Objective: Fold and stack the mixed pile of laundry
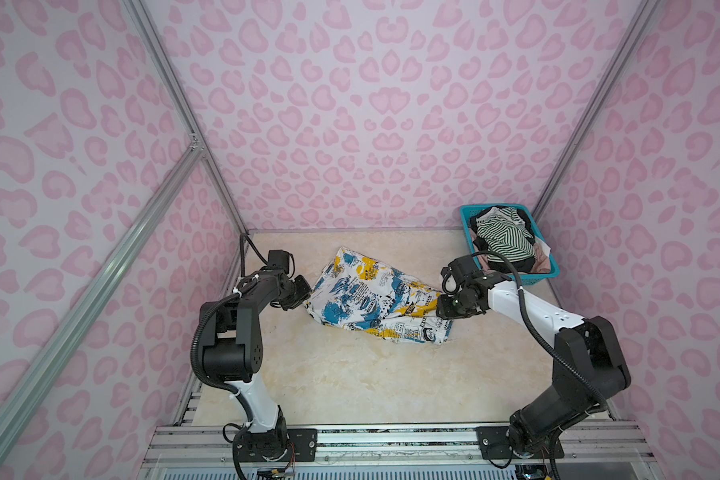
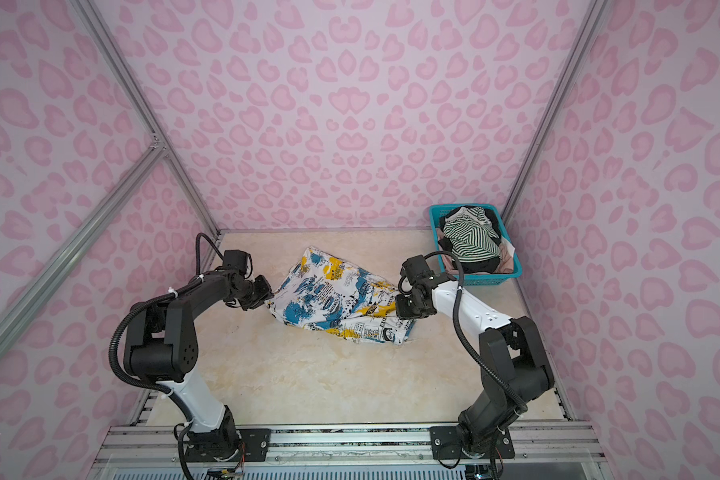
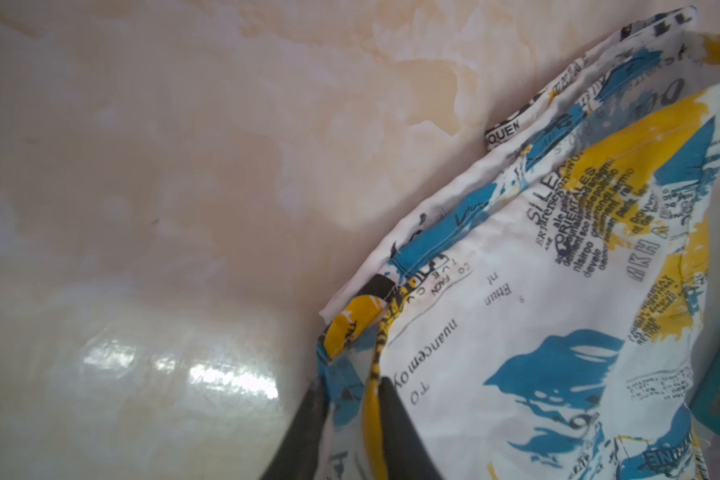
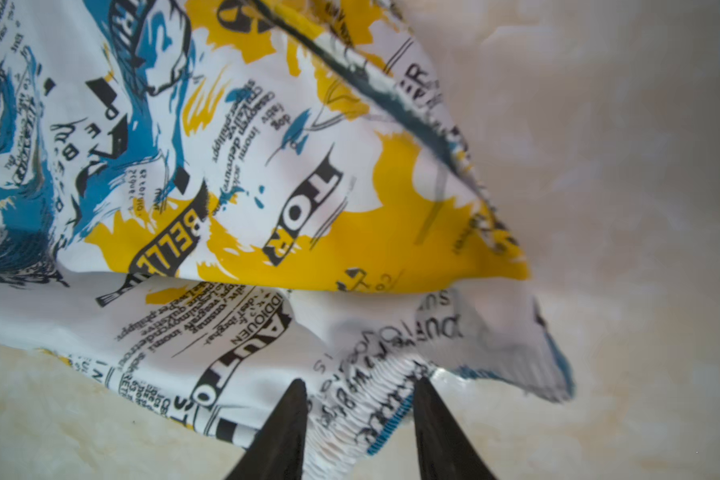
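Table (image 1: 350, 386): cream, marble-look surface, seen in both top views.

Printed garment (image 1: 375, 295): white with blue and yellow splashes and black lettering. It lies crumpled on the table at mid-depth, between the two arms. Its long axis runs diagonally, from a far-left corner to a near-right corner. The end with the gathered elastic band points to the right arm and a hemmed edge points to the left arm. The upper layer is raised and the lower layer lies flat on the table.

Basket (image 1: 537, 277): teal mesh, at the far right corner of the table, well apart from the printed garment.

Basket contents: a green-and-white striped top (image 1: 504, 239) lies uppermost. A black garment (image 1: 512, 264) shows beneath it, and a pale pink garment (image 1: 539, 257) lies along the right wall.

Left gripper (image 3: 348, 384): jaws slightly open, closing on the hem at the left edge of the printed garment.

Right gripper (image 4: 360, 384): jaws partly apart. The elastic band lies bunched in the gap, one finger on either side.
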Action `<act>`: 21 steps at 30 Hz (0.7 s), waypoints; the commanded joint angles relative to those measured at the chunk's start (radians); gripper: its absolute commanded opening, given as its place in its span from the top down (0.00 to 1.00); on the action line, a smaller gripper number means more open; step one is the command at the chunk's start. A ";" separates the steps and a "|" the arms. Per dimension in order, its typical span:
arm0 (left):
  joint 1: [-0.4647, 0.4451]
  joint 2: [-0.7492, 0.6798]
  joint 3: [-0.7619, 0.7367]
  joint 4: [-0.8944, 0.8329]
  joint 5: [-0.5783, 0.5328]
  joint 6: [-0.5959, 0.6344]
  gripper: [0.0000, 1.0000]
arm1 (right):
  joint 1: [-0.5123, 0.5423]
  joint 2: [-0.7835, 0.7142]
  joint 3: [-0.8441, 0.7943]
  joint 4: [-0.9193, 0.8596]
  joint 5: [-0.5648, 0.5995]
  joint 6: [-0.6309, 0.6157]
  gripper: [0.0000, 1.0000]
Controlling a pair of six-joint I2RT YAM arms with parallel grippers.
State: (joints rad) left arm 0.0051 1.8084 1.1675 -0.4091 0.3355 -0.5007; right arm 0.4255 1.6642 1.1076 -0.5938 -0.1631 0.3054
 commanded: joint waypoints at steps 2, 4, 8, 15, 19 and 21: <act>0.016 -0.033 -0.017 0.136 0.035 -0.048 0.98 | 0.001 0.099 -0.025 0.064 -0.060 0.059 0.59; 0.024 -0.076 -0.043 0.210 0.085 -0.038 0.98 | 0.000 0.139 -0.031 0.061 -0.046 0.064 0.61; 0.026 -0.122 -0.043 0.310 0.218 -0.035 0.98 | 0.000 0.182 -0.041 0.062 -0.038 0.066 0.62; 0.026 -0.094 0.033 0.373 0.411 -0.047 0.97 | 0.002 0.207 -0.032 0.069 -0.061 0.070 0.64; 0.027 -0.069 0.053 0.288 0.299 -0.020 0.94 | 0.002 0.209 -0.033 0.055 -0.057 0.062 0.65; 0.032 -0.030 0.072 0.221 0.195 -0.015 0.87 | 0.002 0.206 -0.036 0.043 -0.055 0.054 0.65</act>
State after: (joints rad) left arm 0.0307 1.7412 1.2167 -0.1131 0.6498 -0.5373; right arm 0.4252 1.8389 1.0954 -0.4255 -0.2646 0.3649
